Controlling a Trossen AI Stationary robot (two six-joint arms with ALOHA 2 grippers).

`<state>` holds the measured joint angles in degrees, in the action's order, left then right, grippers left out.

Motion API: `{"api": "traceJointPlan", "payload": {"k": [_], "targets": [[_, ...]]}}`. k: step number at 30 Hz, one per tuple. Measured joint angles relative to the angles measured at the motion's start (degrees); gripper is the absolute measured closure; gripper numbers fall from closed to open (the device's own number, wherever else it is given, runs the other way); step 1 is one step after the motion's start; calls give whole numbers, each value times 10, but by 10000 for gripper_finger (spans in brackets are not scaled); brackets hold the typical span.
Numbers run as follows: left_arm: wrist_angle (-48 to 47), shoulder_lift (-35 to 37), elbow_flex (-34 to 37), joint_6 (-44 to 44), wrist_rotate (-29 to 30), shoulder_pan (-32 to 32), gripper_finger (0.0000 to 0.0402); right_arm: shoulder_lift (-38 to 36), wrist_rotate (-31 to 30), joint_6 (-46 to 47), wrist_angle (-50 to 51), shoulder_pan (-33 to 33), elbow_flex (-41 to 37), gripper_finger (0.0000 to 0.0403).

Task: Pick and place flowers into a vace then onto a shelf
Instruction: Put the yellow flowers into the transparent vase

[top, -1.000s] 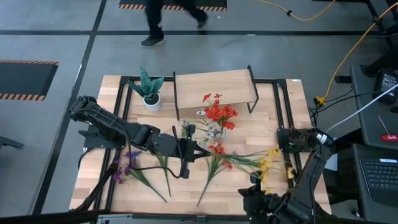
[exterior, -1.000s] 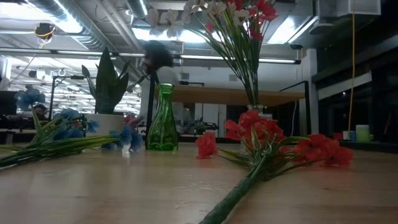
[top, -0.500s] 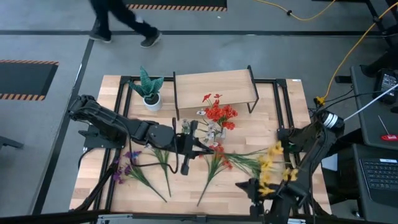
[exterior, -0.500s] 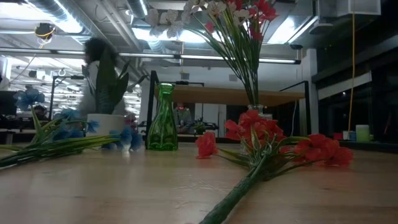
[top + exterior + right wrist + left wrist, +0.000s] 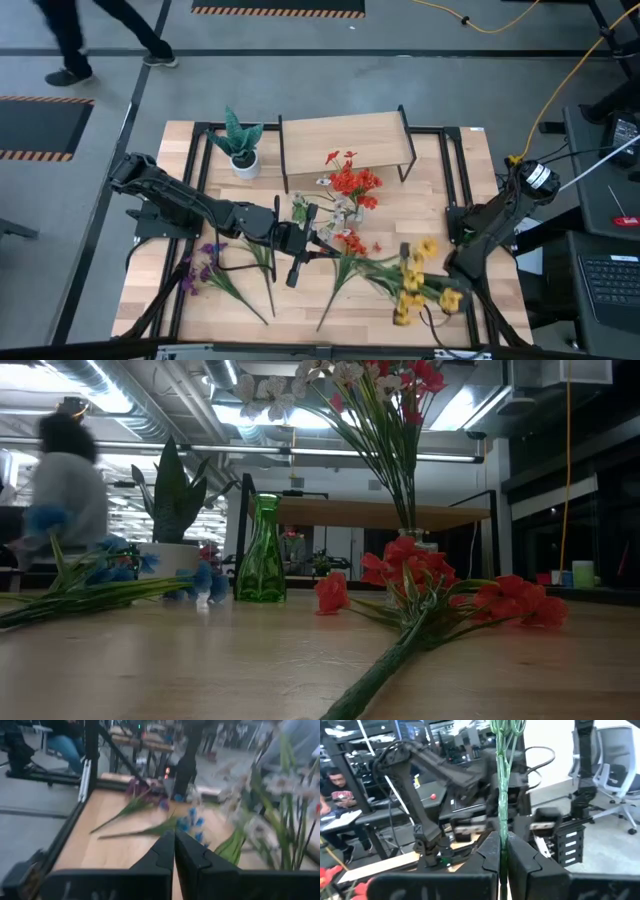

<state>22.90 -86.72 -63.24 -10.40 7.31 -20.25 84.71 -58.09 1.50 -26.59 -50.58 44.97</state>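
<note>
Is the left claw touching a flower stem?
Touching. The left wrist view shows the left claw shut on a green stem, which rises from between its fingers.

Bright overhead light, motion-blurred right wrist view.

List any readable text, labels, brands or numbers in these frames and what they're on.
None can be read.
The person's dark shirt in the left wrist view carries a red print, too blurred to read.
The floor's hazard stripes in the high view are a pattern, not text.
The laptop keys at the table's right are too small to read.
</note>
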Motion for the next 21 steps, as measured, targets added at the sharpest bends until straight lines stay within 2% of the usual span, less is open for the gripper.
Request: {"api": "traceJointPlan", "payload": {"k": [5, 11, 16, 21], "targets": [[18, 0, 0, -3, 2, 0, 395, 0, 48, -122, -162, 41, -37, 366], [22, 0, 0, -13, 3, 1, 395, 0, 58, -267, -259, 51, -43, 327], [26, 0, 0, -14, 16, 4, 395, 0, 66, -334, -319, 59, -43, 282], [26, 0, 0, -14, 13, 11, 395, 0, 125, -363, -372, 87, -43, 239]]}}
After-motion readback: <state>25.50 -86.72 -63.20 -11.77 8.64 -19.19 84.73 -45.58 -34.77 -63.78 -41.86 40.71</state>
